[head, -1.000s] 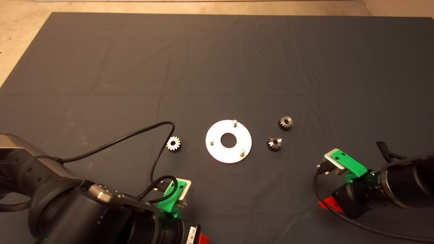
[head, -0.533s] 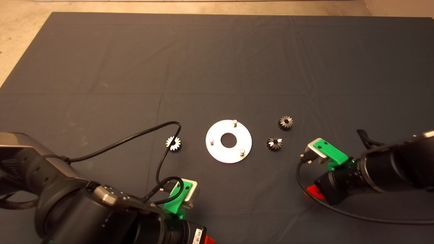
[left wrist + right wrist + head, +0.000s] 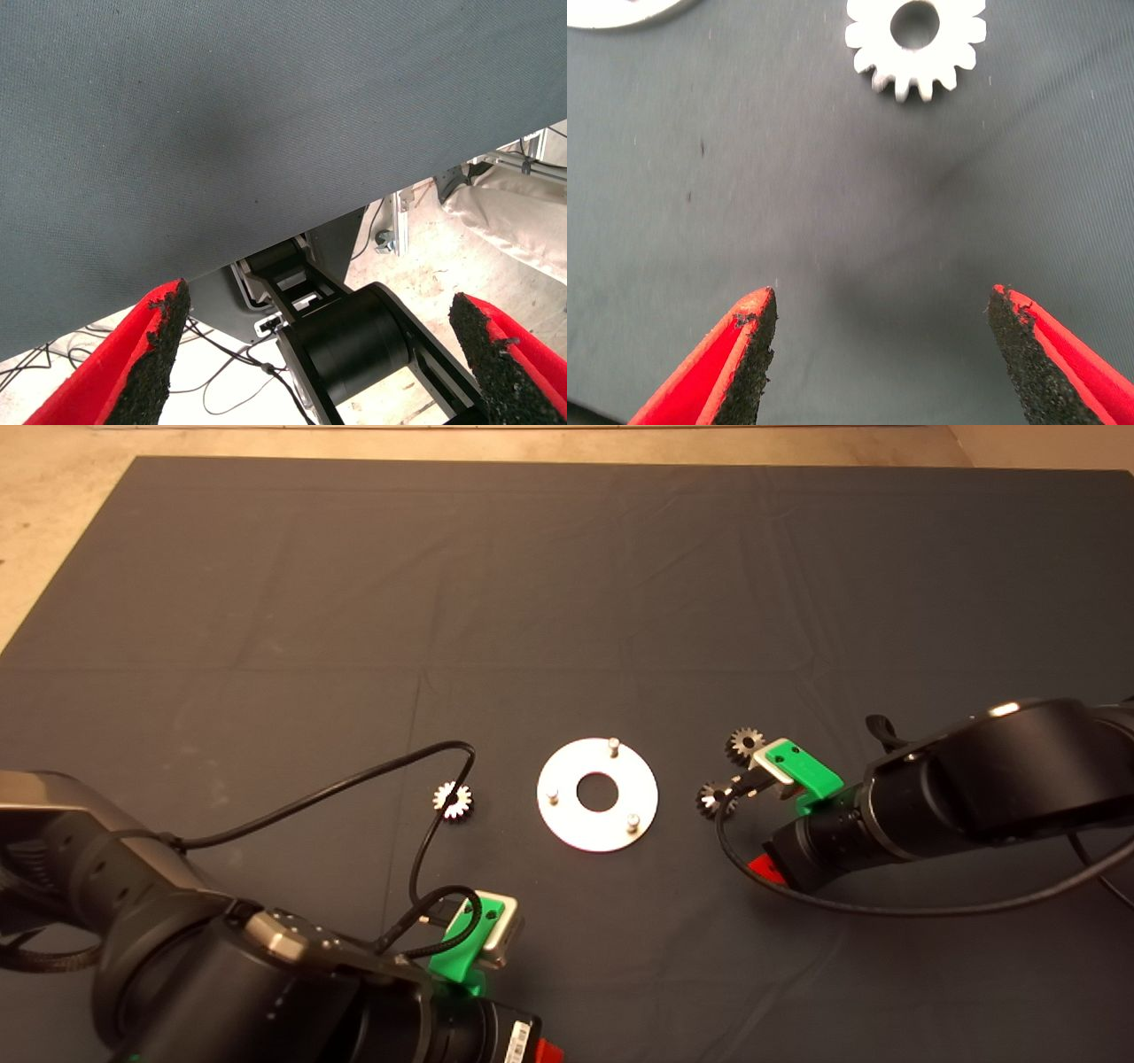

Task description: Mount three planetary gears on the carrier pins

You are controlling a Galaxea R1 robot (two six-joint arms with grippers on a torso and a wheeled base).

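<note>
Head view first: you have the flat round silver plate [image 3: 598,794] with a central hole lying on the dark mat [image 3: 567,584], its three short silver carrier pins [image 3: 613,742] all bare. One bright toothed planetary gear [image 3: 454,800] lies on the mat to the plate's left, crossed by the left arm's black cable [image 3: 423,841]. Two darker planetary gears [image 3: 742,742] lie to the plate's right, partly covered by the right arm's green camera mount [image 3: 800,771]. Your left gripper [image 3: 540,1051] sits at the lower left edge.

Left wrist view: the left gripper [image 3: 328,354] has its red fingers [image 3: 133,363] spread wide over the mat's edge and nothing between them.

Right wrist view: your right gripper [image 3: 881,354] hovers over bare mat, its black pads [image 3: 755,354] wide apart, and a silver gear [image 3: 915,40] lies ahead of them, near the plate's rim [image 3: 629,11].
</note>
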